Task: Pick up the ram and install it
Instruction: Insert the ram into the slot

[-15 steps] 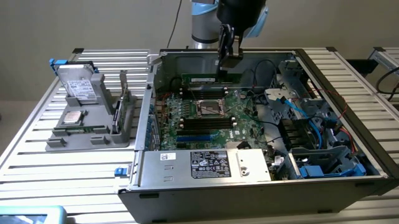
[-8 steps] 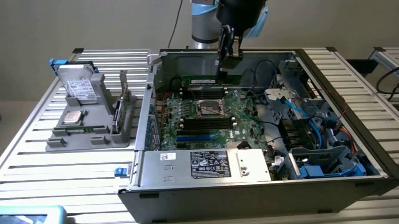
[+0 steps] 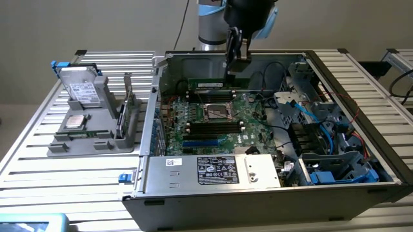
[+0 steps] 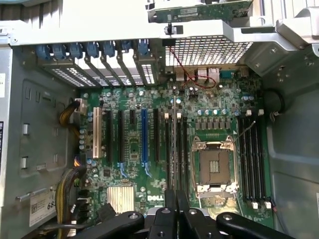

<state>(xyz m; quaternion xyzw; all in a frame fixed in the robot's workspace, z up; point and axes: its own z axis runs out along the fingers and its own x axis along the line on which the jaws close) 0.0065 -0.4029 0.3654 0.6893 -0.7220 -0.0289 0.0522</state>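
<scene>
Before a plain pale wall [image 3: 96, 24], on the slatted metal table [image 3: 29, 166], the gripper [image 3: 230, 72], jaws clenched, is holding the ram [image 3: 213, 84] over the open computer case's [image 3: 181, 195] motherboard [image 3: 193, 116].

My arm [image 3: 208, 29] comes down from above in the exterior view, a pale column with a blue joint ring, and my black wrist [image 3: 253, 12] sits in front of it. From the wrist my gripper [image 3: 230, 70] hangs nearly straight down, fingertips lowest. In the wrist view my gripper [image 4: 176, 193] shows its two dark fingers [image 4: 171, 206] drawn close side by side, the outer links splayed to either side. They pinch the ram [image 3: 212, 85] by its upper edge, and it hangs level, standing on edge beneath my fingertips.
</scene>
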